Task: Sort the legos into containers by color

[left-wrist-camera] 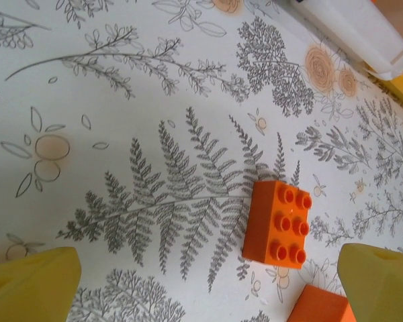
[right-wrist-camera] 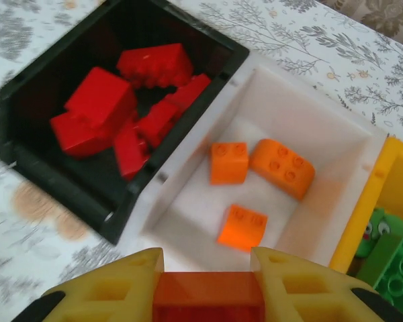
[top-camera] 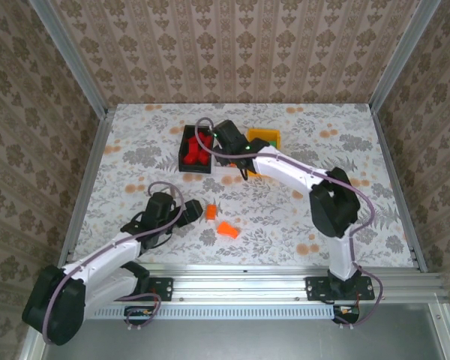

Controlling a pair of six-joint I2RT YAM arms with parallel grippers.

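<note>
right gripper (right-wrist-camera: pixel 207 267) clamped on an orange brick (right-wrist-camera: pixel 208 303) above the white bin (right-wrist-camera: pixel 188 157)
left gripper (left-wrist-camera: pixel 201 285) wide open, empty, low over the table (left-wrist-camera: pixel 121 100) — loose brick (left-wrist-camera: pixel 277 223) flat between its fingers, second brick (left-wrist-camera: pixel 319 307) just beside; red bricks (right-wrist-camera: pixel 97 107) in the black bin (right-wrist-camera: pixel 27 168) on the left, three orange ones (right-wrist-camera: pixel 282 168) in the white, green bricks (right-wrist-camera: pixel 389 265) in the yellow bin (right-wrist-camera: pixel 363 215) on the right.

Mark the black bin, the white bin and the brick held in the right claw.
black bin (right-wrist-camera: pixel 60 196), right wrist view, near wall.
white bin (right-wrist-camera: pixel 302 117), right wrist view, bare far inner wall.
held brick (right-wrist-camera: pixel 208 298), right wrist view, its top face.
</note>
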